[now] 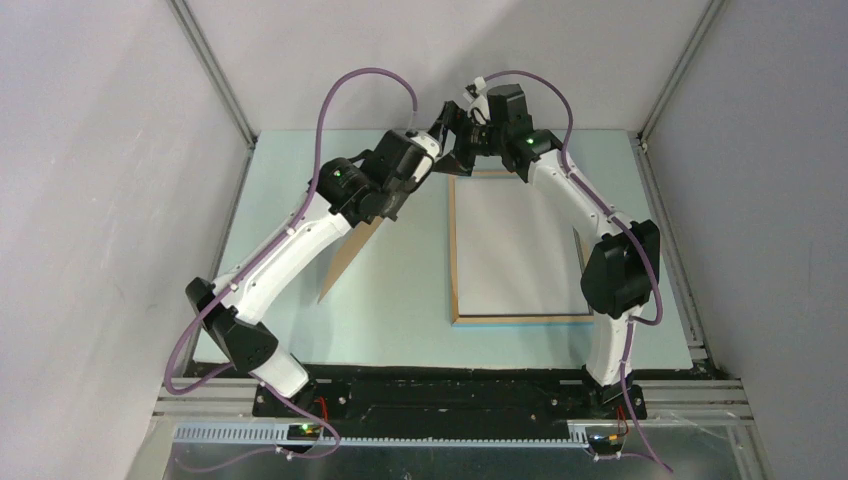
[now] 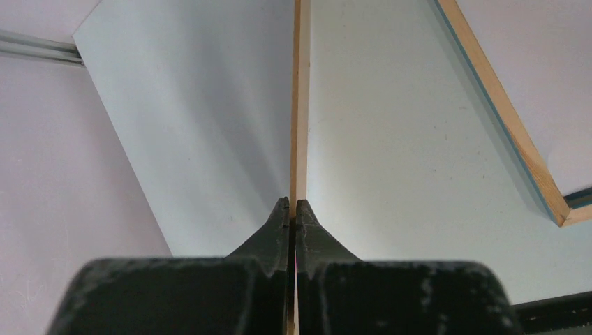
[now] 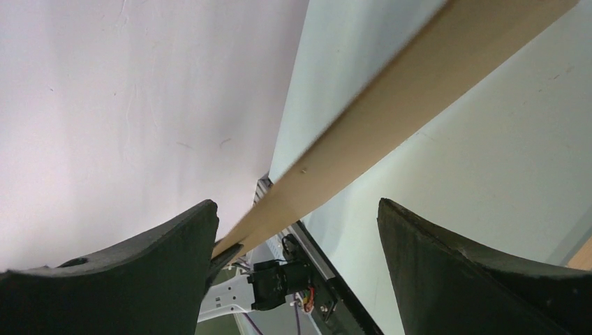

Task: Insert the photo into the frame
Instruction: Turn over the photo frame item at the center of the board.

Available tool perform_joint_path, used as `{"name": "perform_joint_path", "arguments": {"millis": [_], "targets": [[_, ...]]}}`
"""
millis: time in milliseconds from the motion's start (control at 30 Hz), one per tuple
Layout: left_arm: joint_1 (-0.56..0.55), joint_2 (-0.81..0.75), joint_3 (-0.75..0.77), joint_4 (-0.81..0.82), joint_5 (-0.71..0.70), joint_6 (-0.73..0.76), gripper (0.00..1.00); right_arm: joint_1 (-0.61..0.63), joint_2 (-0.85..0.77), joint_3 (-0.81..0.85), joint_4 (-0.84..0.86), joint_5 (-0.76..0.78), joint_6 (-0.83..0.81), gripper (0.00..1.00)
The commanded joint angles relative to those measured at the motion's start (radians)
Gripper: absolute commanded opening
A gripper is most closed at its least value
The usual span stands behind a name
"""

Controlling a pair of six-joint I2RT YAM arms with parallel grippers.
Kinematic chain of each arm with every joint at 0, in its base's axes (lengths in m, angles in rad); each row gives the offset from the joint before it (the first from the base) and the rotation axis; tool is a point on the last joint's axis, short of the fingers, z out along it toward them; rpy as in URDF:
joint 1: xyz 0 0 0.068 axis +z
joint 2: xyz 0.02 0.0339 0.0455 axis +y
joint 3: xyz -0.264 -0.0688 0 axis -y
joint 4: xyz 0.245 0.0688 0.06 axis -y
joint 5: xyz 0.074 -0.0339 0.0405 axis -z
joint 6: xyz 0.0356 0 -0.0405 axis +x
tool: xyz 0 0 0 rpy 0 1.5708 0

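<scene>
The frame (image 1: 520, 318) lies flat on the bench (image 1: 400, 320), right of centre, with its light wood back upward and a line of bright blue showing along its near edge. There is one frame. In the left wrist view one of its corners (image 2: 509, 122) shows the same wood with blue beneath. A plain white sheet (image 1: 515, 245) fills its opening. Whether that is the photo lying face down cannot be told, as no printed side shows.

Left of the frame, and apart from it, one thin brown board (image 1: 345, 262) stands tilted on edge above the bench. The left claw (image 2: 293, 204) is clamped tight on it, both fingers pressed flat against the board's edge (image 2: 300, 105), which runs straight away from the camera.

The right claw (image 3: 296, 204) hangs over the far end of the frame with its two fingers spread wide and nothing gripped. In its own view the brown board (image 3: 391, 112) crosses as a slanted band between the fingers, its lower end close by the finger on the picture's left (image 3: 174, 244). Whether the two touch cannot be told.

Two white and black arms reach from the near edge and meet over the far side of the bench. Each carries one purple cable (image 1: 340, 95) looping above it and one small green light (image 1: 340, 172) near the wrist. Pale walls stand on three sides, and metal rails (image 1: 215, 70) run up the two far corners.
</scene>
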Motion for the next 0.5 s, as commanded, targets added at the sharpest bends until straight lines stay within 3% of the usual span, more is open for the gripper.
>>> {"name": "perform_joint_path", "arguments": {"millis": [0,233,467], "targets": [[-0.035,0.004,-0.01,0.069,-0.058,0.021,0.0,0.007,-0.037,-0.016,0.051,-0.026,0.035,0.88],[-0.05,0.044,-0.005,0.069,-0.017,-0.002,0.0,0.021,-0.036,-0.068,0.06,-0.008,0.031,0.85],[-0.054,0.071,-0.002,0.07,0.015,-0.021,0.02,0.032,-0.047,-0.143,0.085,0.009,0.032,0.75]]}}
